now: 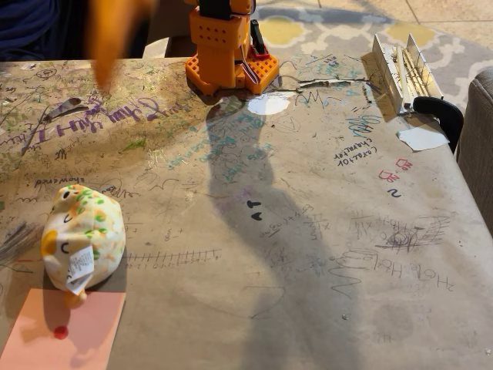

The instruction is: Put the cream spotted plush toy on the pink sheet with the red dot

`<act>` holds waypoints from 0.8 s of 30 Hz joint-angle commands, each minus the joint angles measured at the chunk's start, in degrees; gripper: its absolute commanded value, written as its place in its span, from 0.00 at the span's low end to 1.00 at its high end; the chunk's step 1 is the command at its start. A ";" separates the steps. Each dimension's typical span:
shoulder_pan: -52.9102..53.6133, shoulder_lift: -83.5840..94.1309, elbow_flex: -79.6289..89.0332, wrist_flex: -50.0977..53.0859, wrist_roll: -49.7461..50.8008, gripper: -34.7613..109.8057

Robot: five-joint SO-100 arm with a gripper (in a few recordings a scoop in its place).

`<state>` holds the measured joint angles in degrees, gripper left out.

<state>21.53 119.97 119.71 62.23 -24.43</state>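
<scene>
Cream spotted round plush toy only overlaps the flat salmon-pink paper sheet's top edge, not fully on; can't tell gripper fingers' state or place

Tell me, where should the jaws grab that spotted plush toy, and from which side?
Probably from above, across the middle of the cream spotted plush toy. It lies on its side with its rounded, soft body bulging upward, so the jaws could squeeze its narrower width. The white tag looks too floppy to hold. The toy's lower end already overlaps the pink sheet.
</scene>
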 commanded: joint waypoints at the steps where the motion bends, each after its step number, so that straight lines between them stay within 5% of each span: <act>1: -1.67 5.89 4.04 -0.44 1.41 0.50; 5: -4.92 14.94 13.62 -5.01 1.58 0.42; 8: -8.00 30.85 24.96 -8.17 1.76 0.24; 14: -20.21 73.48 42.98 4.13 0.44 0.24; 24: -23.12 73.21 50.98 4.57 4.75 0.24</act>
<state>-1.23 192.92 170.07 66.80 -19.69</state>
